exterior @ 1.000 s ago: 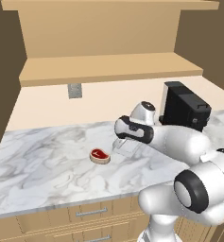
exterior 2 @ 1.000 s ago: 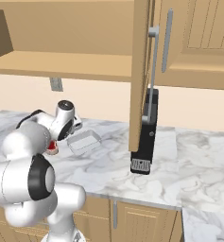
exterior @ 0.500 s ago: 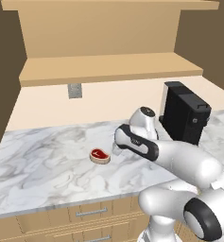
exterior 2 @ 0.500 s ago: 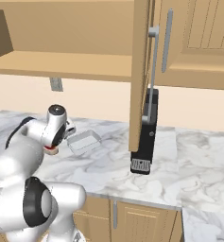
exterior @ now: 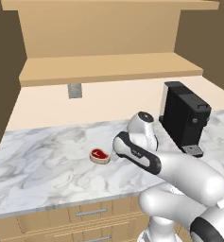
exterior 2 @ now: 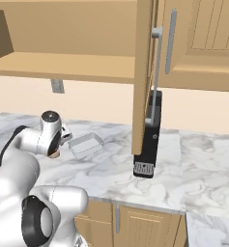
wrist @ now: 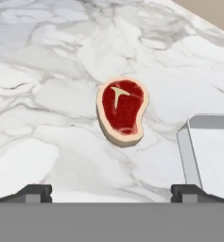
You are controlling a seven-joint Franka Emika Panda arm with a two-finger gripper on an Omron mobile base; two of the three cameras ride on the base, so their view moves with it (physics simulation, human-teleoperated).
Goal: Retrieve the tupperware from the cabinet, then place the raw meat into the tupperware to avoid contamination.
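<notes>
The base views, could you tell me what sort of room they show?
A kitchen, rendered: a marble counter with a black coffee machine, light-wood wall cabinets above, and a raw steak lying out.

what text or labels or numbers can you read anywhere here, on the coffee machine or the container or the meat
None: no readable word, brand, number or sign.
Coffee machine: plain black, no lettering visible.
Tupperware: bare translucent plastic, no label.
Raw meat: only a pale bone mark, not a character.
Wall plate: blank grey.

Both base views look down on the marble counter point(exterior: 47, 175) from behind (perhaps chest-high); the hand view hovers close.
</notes>
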